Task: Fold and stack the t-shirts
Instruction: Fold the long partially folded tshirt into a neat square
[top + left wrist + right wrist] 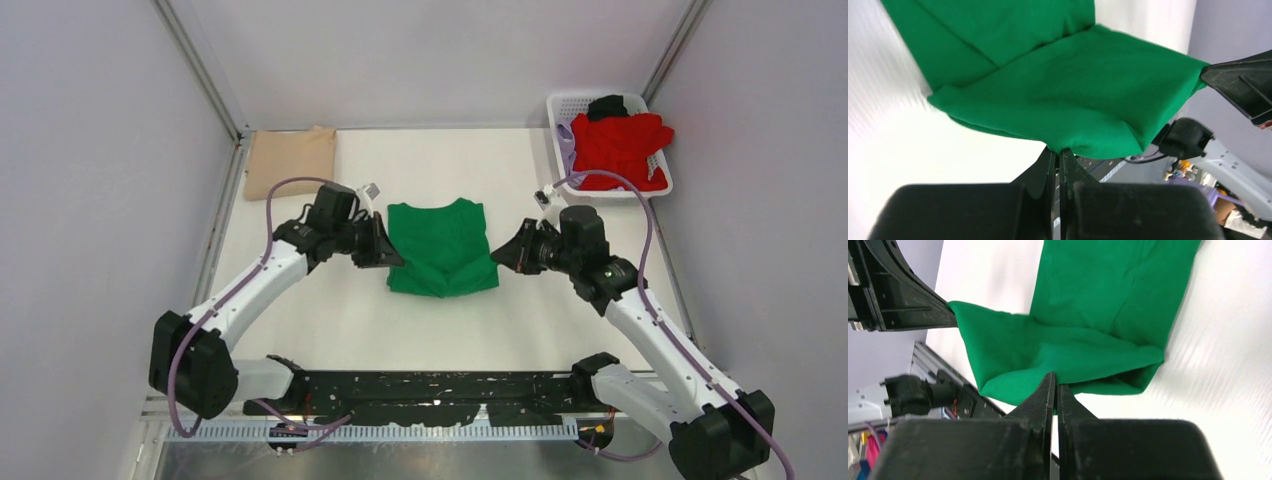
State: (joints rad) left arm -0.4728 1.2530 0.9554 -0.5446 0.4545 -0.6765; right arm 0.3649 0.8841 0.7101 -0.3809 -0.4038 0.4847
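While pinched at both side edges: green t-shirt [440,248] at the middle of the counter [330,320], neckline toward the far side, far part lying flat, near part raised off the surface and slung between the two claws.
Left claw [393,256]: fingers pressed together on the shirt's left edge; from the left wrist camera, same claw [1058,152] seen nipping a bulge of green cloth right at the tips.
Right claw [498,258]: closed tight on the shirt's right edge; from the right wrist camera, same claw [1055,382] seen with tips meeting on a doubled green fold.
Cloth between the claws: sagging a little, creased, with a second layer showing beneath the raised one.
Arms: reaching in from the near edge, elbows out, wrists turned toward each other across the shirt.
Tan t-shirt [290,160]: folded flat at the far left corner of the counter, well apart from the green one.
Basket [560,105]: white lattice, at the far right corner of the counter.
Red t-shirt [620,145]: heaped in the basket, spilling over its right rim.
Black garment [607,105]: at the far end of the basket, just behind the red heap.
Lilac garment [566,145]: thin strip visible along the basket's left side, beside the red.
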